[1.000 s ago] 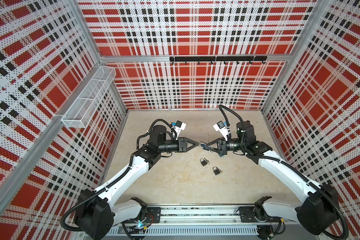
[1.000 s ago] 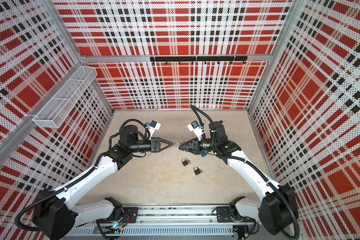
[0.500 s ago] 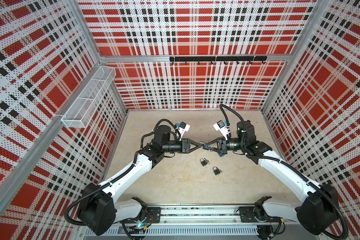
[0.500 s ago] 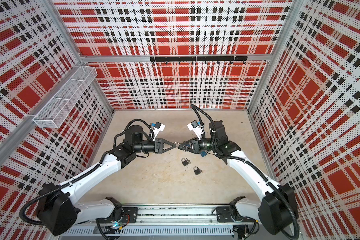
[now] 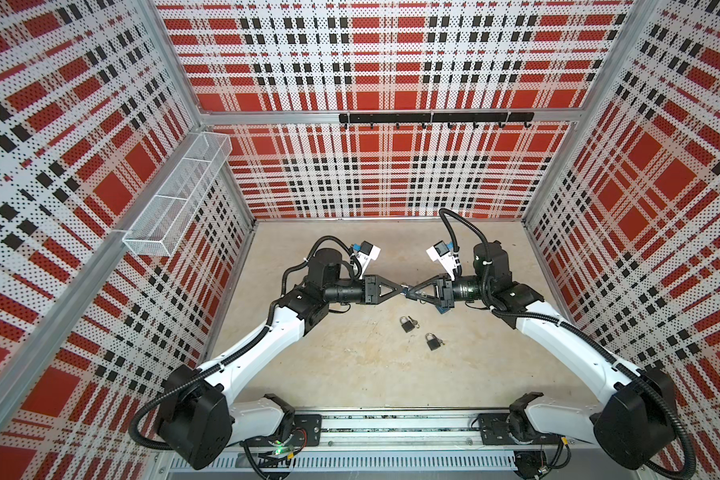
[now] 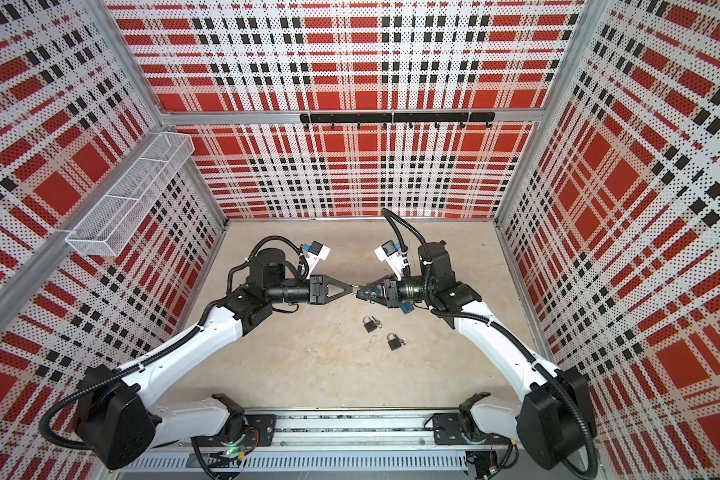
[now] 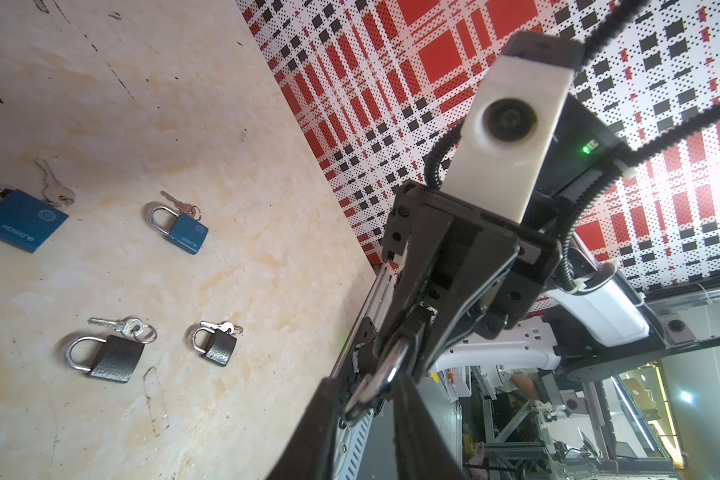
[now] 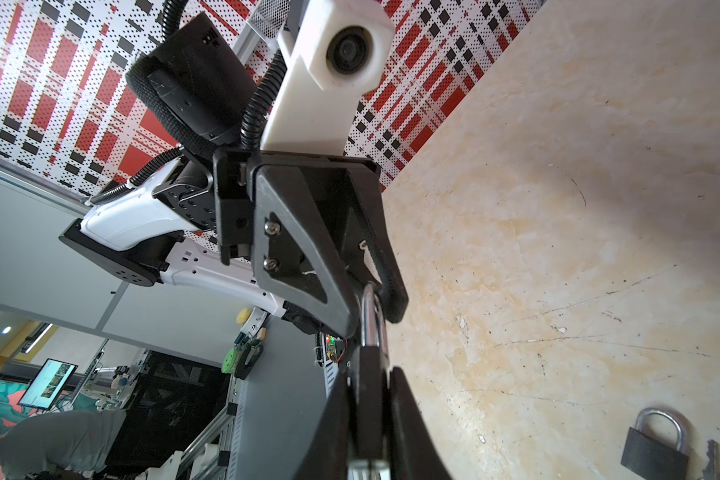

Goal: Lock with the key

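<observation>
Two arms, the left arm (image 5: 267, 345) and the right arm (image 5: 566, 336), meet nose to nose above the middle of the bench (image 5: 350, 374). The right gripper (image 8: 371, 376) is pressed onto the dark body of a padlock (image 8: 369, 324). It holds the padlock up off the bench with the silver shackle poking out toward the other arm. The left gripper (image 7: 371, 386) has its fingers nearly together, one tip on each side of that shackle and still closing, so only the right gripper has the padlock yet.

Both top views only give you the two sets of tips touching with a glint of silver between them. The padlock itself is too small to make out there. The right wrist view is the one that shows the body sandwiched between the right fingers, and the left wrist view shows the shackle loop between the left ones. Whether anything sits in its keyhole, I can't tell from any view.

On the bench, the top views show two black padlocks (image 5: 407, 323) just right of centre, a little to the front-edge side of the grippers. There's also a blue corner sticking out from under the right gripper. The left wrist view shows more: those two and two blue padlocks (image 7: 188, 232), all lying flat, each with a small key (image 7: 121, 326) right beside it. The right wrist view catches only one black one with its key.
</observation>
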`<action>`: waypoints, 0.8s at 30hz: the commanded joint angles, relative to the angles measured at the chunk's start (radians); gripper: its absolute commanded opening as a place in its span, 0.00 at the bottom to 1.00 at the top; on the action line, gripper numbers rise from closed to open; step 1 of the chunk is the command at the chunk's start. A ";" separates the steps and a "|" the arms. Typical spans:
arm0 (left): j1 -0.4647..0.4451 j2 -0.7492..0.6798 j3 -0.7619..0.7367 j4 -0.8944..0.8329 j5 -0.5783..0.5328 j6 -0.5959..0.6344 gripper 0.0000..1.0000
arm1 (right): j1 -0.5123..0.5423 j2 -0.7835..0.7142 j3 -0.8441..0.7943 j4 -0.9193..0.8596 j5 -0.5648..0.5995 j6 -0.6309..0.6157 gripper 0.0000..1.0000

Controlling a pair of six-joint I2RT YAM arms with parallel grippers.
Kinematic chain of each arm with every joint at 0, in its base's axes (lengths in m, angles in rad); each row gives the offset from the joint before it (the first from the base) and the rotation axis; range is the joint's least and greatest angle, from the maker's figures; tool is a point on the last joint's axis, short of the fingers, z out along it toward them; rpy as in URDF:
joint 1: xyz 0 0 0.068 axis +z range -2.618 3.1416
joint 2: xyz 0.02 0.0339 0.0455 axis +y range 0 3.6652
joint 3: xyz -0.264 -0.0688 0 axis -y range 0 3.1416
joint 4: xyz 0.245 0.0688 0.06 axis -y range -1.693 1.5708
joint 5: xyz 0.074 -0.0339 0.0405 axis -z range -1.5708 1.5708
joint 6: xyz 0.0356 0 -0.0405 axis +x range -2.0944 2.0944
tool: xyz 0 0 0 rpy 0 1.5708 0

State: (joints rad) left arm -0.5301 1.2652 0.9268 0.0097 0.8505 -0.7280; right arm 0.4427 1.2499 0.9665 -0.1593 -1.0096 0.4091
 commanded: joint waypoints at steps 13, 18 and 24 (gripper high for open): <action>-0.007 0.020 0.029 0.030 -0.001 0.008 0.05 | -0.001 0.014 -0.011 0.059 -0.038 0.000 0.00; -0.012 0.024 0.027 0.031 -0.006 0.012 0.00 | 0.002 0.013 -0.025 0.113 -0.067 0.030 0.00; -0.017 0.030 0.020 0.037 -0.020 0.015 0.00 | 0.006 0.005 -0.042 0.177 -0.110 0.115 0.00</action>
State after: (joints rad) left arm -0.5312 1.2785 0.9268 0.0216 0.8566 -0.7300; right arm 0.4355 1.2594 0.9302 -0.0898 -1.0470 0.4831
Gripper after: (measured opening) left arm 0.088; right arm 0.157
